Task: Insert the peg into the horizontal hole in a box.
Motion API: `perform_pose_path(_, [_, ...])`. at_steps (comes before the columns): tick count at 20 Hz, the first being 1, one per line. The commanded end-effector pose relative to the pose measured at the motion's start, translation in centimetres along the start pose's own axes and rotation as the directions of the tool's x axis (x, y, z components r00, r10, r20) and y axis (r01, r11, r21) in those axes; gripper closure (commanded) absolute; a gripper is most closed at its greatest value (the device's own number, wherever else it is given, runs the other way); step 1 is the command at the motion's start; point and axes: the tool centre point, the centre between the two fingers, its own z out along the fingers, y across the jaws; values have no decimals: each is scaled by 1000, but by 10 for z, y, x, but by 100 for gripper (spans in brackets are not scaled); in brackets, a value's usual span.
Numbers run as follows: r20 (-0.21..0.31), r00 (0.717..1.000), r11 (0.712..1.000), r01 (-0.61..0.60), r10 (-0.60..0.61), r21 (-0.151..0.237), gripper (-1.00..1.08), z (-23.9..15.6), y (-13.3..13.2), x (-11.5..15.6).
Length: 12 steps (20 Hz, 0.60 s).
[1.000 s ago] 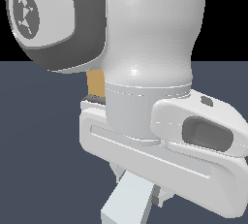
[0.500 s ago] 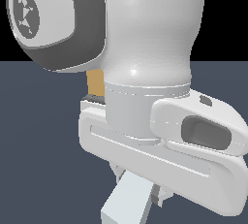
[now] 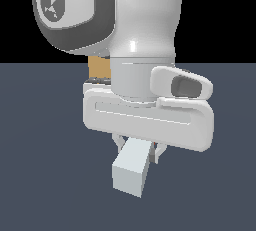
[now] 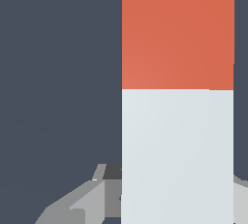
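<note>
So the gripper [image 3: 137,147] has its jaws pinching the peg [image 3: 131,170], pale end sticking out toward the exterior camera. The wrist view shows the red end [image 4: 177,31]. The box [image 3: 99,67] peeks out behind the arm [image 3: 142,20], hole hidden.

1. The exterior view sits above the hand's height and close to the arm, looking somewhat down at the hand [image 3: 136,147], which fills the middle of the picture.
2. The wrist view looks down on the peg [image 4: 177,121] from above, over the dark worktop [image 4: 58,72].
3. Both views share the peg [image 3: 132,169] and the worktop [image 3: 40,175].
</note>
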Motion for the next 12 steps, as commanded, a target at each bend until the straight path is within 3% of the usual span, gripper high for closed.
perform_pose_path(1, [-1, 997, 997, 75, -75, -5, 108, -13, -10, 22])
perform_pose_path(6, [0, 977, 977, 213, -213, -6, 108, -34, -37, 59])
perform_pose_path(12, [0, 954, 954, 298, -298, -5, 108, -48, -57, 80])
